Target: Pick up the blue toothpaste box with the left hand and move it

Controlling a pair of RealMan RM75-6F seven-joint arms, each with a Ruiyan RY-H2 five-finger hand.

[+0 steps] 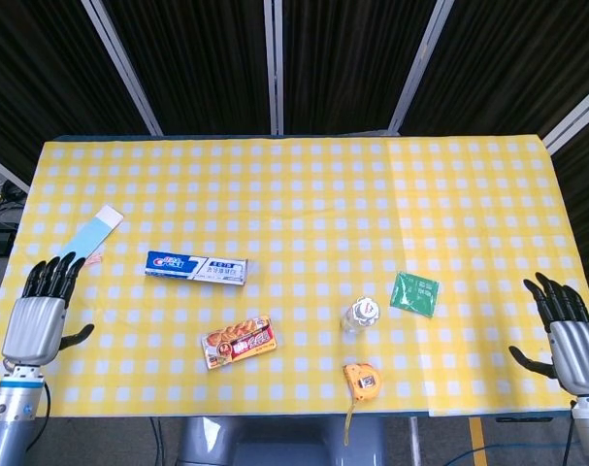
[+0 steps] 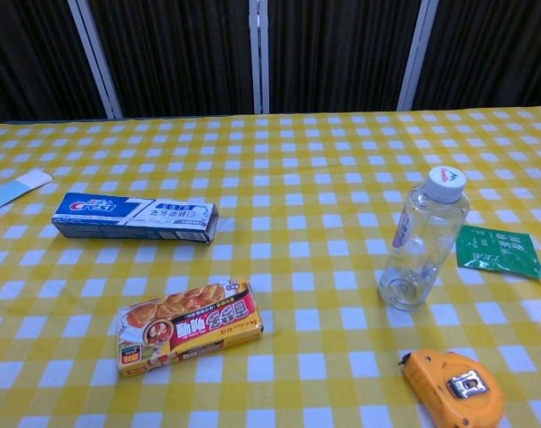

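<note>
The blue toothpaste box (image 1: 196,267) lies flat on the yellow checked table, left of centre; the chest view shows the toothpaste box (image 2: 134,217) lengthwise with its open end to the right. My left hand (image 1: 40,316) hovers at the table's front left corner, fingers spread and empty, well left of the box. At the front right corner my right hand (image 1: 568,333) is also spread with nothing in it. Neither hand appears in the chest view.
An orange snack box (image 1: 239,342) lies in front of the toothpaste box. A clear bottle (image 1: 360,316), a green tea packet (image 1: 414,293) and an orange tape measure (image 1: 363,380) sit to the right. A light blue card (image 1: 84,240) lies far left.
</note>
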